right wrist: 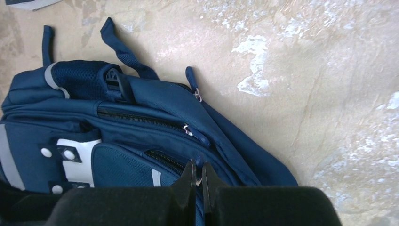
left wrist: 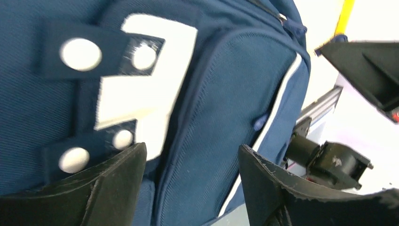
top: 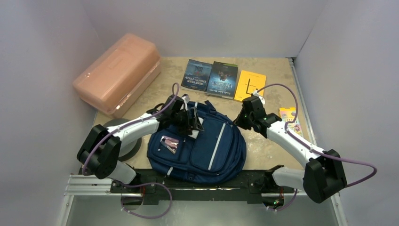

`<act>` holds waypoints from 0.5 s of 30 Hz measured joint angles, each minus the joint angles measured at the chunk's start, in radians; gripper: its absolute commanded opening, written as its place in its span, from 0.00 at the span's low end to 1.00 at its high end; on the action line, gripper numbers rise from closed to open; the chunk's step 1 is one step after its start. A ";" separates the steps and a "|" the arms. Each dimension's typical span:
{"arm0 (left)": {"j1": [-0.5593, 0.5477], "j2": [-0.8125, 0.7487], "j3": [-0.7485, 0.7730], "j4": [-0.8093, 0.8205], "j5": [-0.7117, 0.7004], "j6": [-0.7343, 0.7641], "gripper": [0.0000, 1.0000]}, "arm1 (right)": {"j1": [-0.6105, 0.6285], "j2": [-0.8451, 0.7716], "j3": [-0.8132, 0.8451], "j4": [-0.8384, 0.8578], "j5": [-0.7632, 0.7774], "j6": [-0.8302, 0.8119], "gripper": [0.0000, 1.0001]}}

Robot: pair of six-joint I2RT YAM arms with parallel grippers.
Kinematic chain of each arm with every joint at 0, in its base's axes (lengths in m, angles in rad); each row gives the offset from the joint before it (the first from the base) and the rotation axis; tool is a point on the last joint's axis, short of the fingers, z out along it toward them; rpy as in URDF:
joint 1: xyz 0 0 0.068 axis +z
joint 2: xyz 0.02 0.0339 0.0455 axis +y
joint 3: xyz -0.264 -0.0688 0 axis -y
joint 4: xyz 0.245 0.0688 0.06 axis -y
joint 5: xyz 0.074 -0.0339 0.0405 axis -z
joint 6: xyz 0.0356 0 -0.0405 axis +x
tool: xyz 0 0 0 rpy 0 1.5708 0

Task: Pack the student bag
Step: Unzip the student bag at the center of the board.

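The bench (top: 270, 150) is the largest thing here, a pale stone-like surface. On its near middle, between the two arms, the student bag (top: 202, 150) lies flat with the front pockets up and the top end toward the right. A salmon-pink box (top: 117, 75) stands at the far left, and three books (top: 221, 79) lie in a row behind the bag.

I judge the bag to be soft and light, with cloth that will fold and slide when it is pulled, so it gives no stiff edge to hold. The better places to take it are the zip tabs, the top loop, or a pinch of cloth beside a zip to keep it steady.

The left arm reaches forward and bends down over the upper left part of the bag. The right arm comes in from the right side, its wrist turned down to the bag's upper right edge.

The left claw (left wrist: 188, 155) has its fingers apart above the white patch (left wrist: 141, 84), holding nothing. The right claw (right wrist: 197, 172) has its fingers together at the front pocket zip; whether a tab is pinched between them I cannot tell. A blue zip tab (right wrist: 200, 137) of the main zip lies just beyond.
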 measured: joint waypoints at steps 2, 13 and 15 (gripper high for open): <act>-0.029 -0.009 0.018 -0.031 0.000 0.008 0.62 | 0.000 0.000 0.001 -0.007 0.015 -0.022 0.00; -0.089 0.260 0.148 0.074 0.032 -0.135 0.53 | 0.008 0.077 0.081 -0.093 0.088 -0.093 0.00; -0.081 0.267 0.147 0.099 0.033 -0.173 0.53 | 0.008 0.076 0.085 -0.127 0.119 -0.078 0.00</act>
